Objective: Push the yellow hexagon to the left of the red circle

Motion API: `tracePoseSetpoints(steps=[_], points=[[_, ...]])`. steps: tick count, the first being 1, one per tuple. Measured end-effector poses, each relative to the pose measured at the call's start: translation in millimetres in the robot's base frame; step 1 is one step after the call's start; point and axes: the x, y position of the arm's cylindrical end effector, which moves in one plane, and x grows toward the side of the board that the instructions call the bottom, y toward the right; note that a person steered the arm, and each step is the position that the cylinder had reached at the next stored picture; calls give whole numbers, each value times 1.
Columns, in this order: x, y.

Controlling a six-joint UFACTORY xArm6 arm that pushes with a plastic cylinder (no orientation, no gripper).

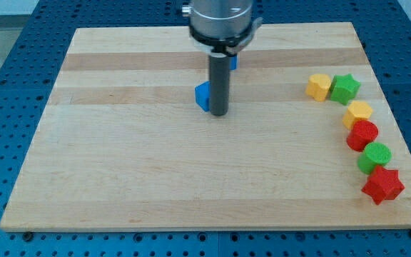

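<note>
Near the bottom-right corner, a red star (383, 185) is lying, with a green circle (374, 157), the red circle (362, 134) and the yellow hexagon (358, 112) curving up the right edge. Farther, my tip (220, 113) is holding nothing, touching a blue block (203, 96) toward the top edge.

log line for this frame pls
tip: beside blue block, its right | yellow hexagon: touching red circle, above it | push: not started

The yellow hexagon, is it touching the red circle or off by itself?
Touching, it seems: the yellow hexagon sits right against the red circle with no gap showing, above it rather than left.
</note>
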Motion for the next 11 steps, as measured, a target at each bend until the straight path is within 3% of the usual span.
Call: tracePoseSetpoints(steps=[1,3,5,6,7,8,9,10,11], points=[[-12,-16],[-61,26],[-127,171],[-115,269],[-65,293],[-9,282],[27,189],[22,199],[18,269]])
